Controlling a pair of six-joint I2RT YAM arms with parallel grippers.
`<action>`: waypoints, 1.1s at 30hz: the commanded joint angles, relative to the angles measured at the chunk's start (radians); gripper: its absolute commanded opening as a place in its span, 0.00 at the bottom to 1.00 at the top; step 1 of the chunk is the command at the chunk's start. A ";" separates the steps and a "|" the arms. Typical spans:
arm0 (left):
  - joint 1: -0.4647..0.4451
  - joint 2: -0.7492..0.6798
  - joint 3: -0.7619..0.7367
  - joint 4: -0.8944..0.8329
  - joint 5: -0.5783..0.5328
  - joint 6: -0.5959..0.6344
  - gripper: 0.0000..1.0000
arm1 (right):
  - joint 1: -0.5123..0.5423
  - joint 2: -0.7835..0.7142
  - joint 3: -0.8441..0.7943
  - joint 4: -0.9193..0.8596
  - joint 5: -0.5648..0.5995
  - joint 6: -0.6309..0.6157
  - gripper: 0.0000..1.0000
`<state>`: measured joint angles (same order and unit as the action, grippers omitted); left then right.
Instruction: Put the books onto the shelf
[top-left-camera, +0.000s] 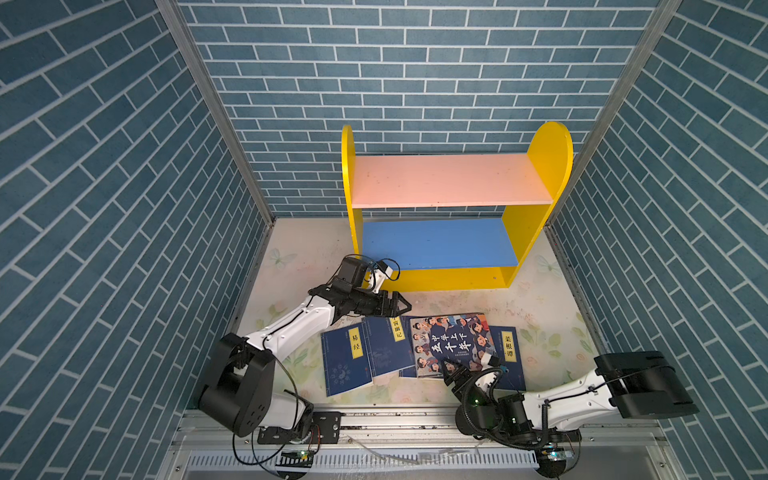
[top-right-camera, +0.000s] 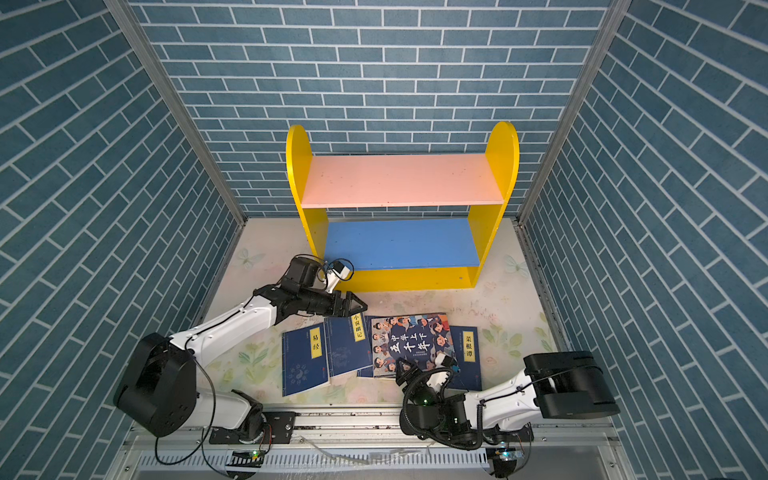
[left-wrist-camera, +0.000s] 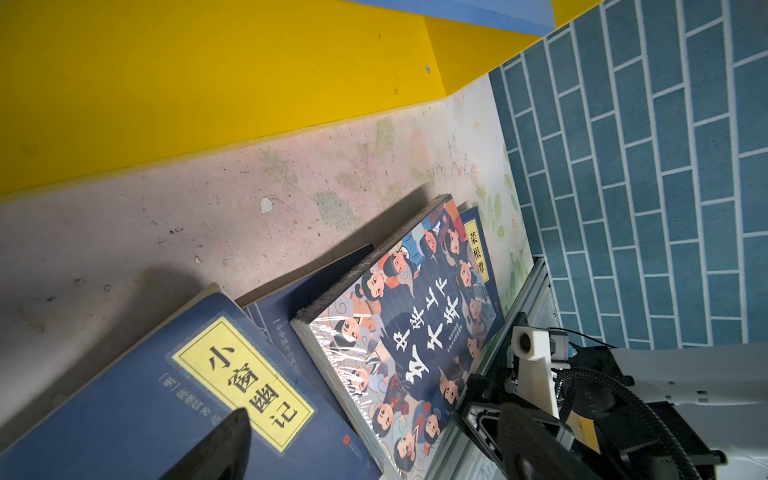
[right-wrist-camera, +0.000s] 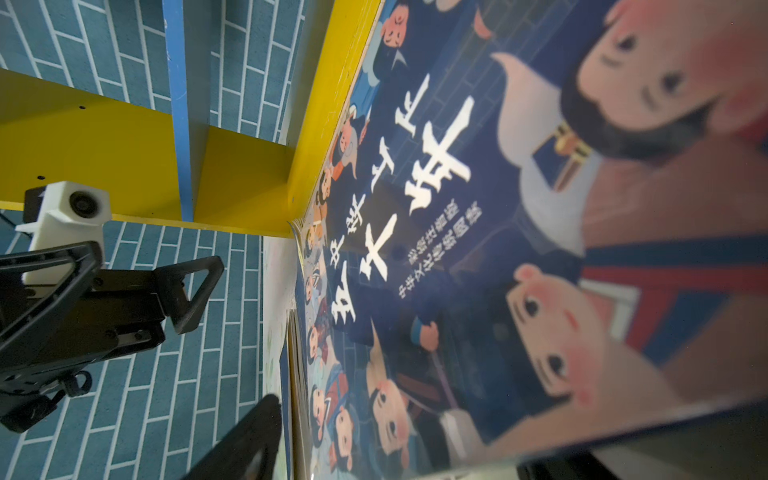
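Books (top-left-camera: 386, 347) lie flat on table (top-left-camera: 309, 266) by shelf (top-left-camera: 544, 166). L hand (top-left-camera: 401, 306) spread wide; R hand (top-left-camera: 456, 371) spread at big book (top-left-camera: 451, 338).

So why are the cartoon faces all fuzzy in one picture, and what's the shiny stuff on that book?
Right wrist view: the cartoon-face book is very close to the lens, so its nearest faces blur. Left wrist view: the shine is light glaring off its clear wrapping; a soft shadow lies on the table. Both top views: sharp, but the brick walls lean outward.
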<state>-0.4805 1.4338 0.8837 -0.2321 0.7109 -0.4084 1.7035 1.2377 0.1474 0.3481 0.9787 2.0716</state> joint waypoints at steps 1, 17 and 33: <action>-0.039 0.019 0.052 0.013 -0.036 0.065 0.94 | 0.000 0.029 -0.022 0.032 0.014 0.390 0.86; -0.244 0.217 0.182 0.034 -0.300 0.203 0.91 | 0.014 0.022 -0.035 0.033 0.064 0.390 0.86; -0.282 0.398 0.261 0.100 -0.301 0.199 0.85 | 0.024 0.122 -0.050 0.178 0.103 0.387 0.86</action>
<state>-0.7567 1.7988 1.1160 -0.1444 0.3965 -0.2211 1.7237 1.3220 0.1169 0.5018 1.0515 2.0720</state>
